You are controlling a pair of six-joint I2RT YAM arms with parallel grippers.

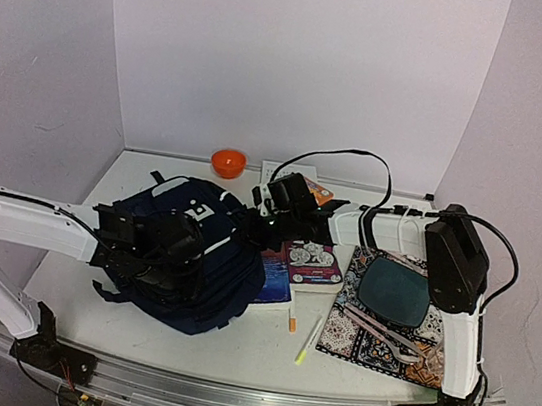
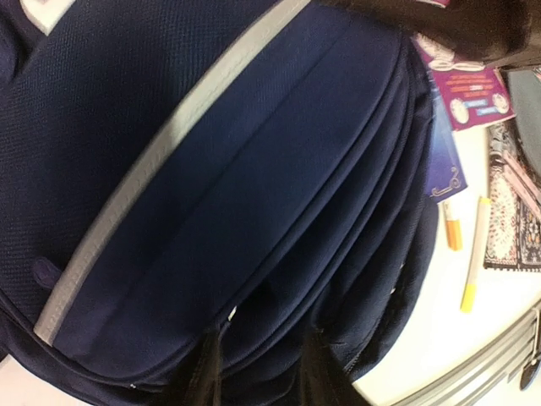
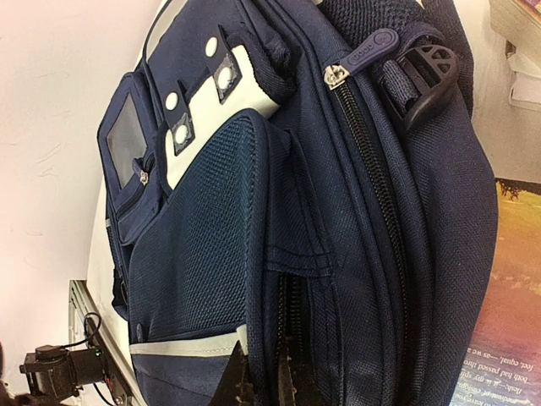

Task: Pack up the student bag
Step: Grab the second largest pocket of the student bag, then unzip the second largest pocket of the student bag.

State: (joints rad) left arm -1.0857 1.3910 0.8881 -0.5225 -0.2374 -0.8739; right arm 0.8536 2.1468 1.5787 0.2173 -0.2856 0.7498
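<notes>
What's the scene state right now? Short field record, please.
bag: student bag, lying front up, both grippers on it
left gripper: fingers apart astride the bag's edge, grip unclear
right gripper: shut, at the bag's zip line
right of bag: books, yellow pen, patterned mat
behind bag: orange bowl

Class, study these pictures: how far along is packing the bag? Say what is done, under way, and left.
Done: nothing looks packed yet. Under way: both arms work on the bag; the right jaws are shut at its zip seam, the left jaws sit against its fabric. Left: the books, orange marker and yellow pen lie outside it.
</notes>
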